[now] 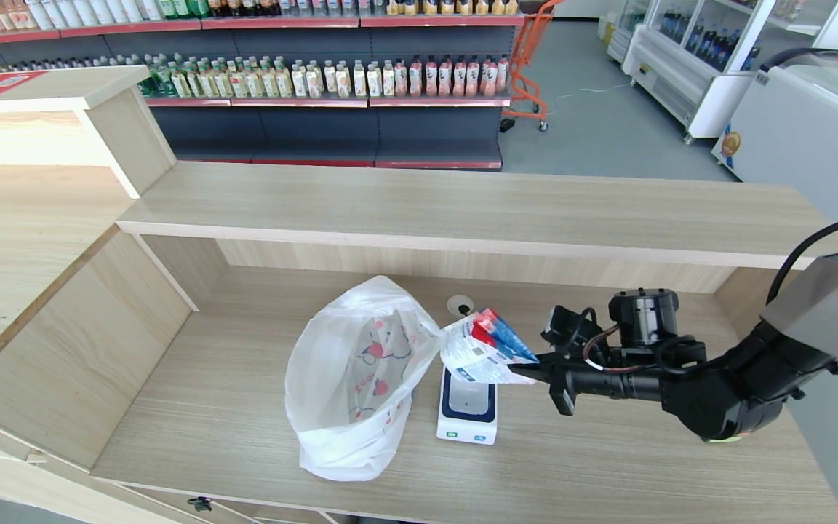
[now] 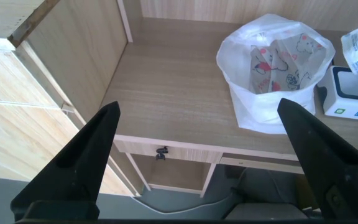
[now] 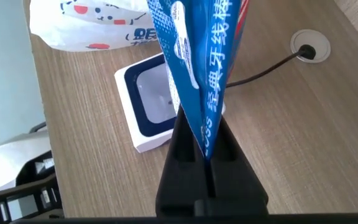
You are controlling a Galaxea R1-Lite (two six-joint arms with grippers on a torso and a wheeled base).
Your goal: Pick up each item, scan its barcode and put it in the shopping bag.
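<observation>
Right gripper [image 1: 529, 372] clamped tight on edge of 1 blue-white packet [image 1: 483, 348], held above scanner [image 1: 467, 416], just beside shopping bag [image 1: 350, 378]. Left gripper [image 2: 199, 112] gaped wide, grasped nothing.

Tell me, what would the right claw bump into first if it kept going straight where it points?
Probably the shopping bag: the right gripper points across the scanner toward its rim, and the packet it holds would touch first. Depth is hard to judge.
</observation>
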